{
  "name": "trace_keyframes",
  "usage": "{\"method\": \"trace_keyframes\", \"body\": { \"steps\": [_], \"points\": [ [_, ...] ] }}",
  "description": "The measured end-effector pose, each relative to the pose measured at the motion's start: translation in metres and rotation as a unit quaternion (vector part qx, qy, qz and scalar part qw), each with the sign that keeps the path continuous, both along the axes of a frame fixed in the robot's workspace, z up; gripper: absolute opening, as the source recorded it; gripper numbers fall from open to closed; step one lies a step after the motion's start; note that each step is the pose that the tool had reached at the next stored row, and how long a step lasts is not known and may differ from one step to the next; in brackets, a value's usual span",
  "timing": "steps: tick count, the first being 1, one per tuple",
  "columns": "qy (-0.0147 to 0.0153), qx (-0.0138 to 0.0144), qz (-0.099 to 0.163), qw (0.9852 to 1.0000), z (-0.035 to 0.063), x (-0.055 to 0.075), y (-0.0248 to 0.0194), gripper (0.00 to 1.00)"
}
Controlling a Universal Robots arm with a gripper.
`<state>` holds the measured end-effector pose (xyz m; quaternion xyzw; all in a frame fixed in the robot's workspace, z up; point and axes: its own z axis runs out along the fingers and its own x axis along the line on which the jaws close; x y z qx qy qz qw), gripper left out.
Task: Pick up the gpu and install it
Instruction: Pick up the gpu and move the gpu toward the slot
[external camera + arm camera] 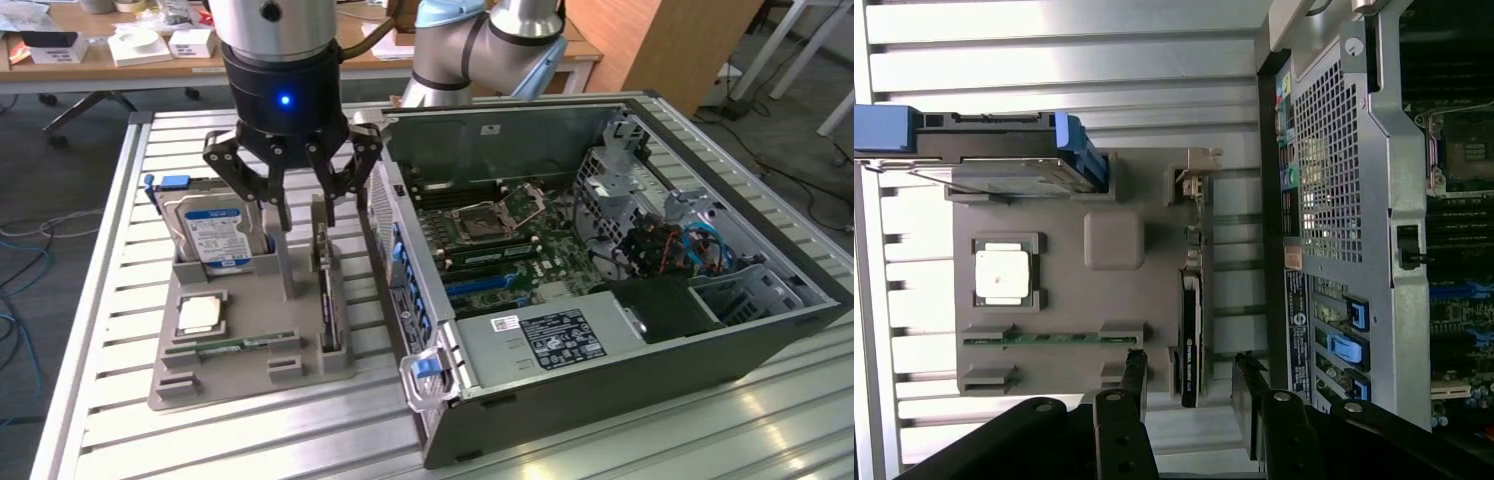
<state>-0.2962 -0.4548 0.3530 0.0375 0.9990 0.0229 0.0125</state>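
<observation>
**Exterior view:** Your black multi-link gripper point(304, 205) hangs over the grey moulded parts tray point(254, 372), which sits on the slatted aluminium table point(107, 330). Its fingers are spread wide and grasp nothing. The gpu point(327, 295) is a thin dark card standing on its long edge. It sits untouched in the tray slot nearest the open dark-grey computer case point(627, 350), just below the fingertips. The boxy silver hard drive with a blue label point(214, 235) stands upright in a slot toward the exterior view's left.

The card's slot runs close beside the case wall. A finger coming down wide on that side could likely clip the case. Drift toward the other side and a finger may strike the tray's upright dividers.

**Wrist view:** The gripper point(1191, 370) straddles the gpu point(1192, 330), with one of the black fingers point(1135, 385) on each side and clear of it. The card shows edge-on as a narrow black shroud edge with pale lettering. It thins toward a pale metal bracket at its far end.

The card is slim and stands tall in its slot. It will probably tilt or bind there if you pinch it off-centre or lift it at a slant. The shroud's face may also give your pads a poor hold.
</observation>
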Motion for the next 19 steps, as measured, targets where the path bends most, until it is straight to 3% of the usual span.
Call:
{"method": "trace_keyframes", "body": {
  "steps": [7,19],
  "points": [
    [0.0000,0.0001,0.000,1.0000,-0.0004,0.0000,0.0000,0.47],
    [0.0000,0.0000,0.000,1.0000,-0.0093,0.0000,0.0000,0.47]
  ]
}}
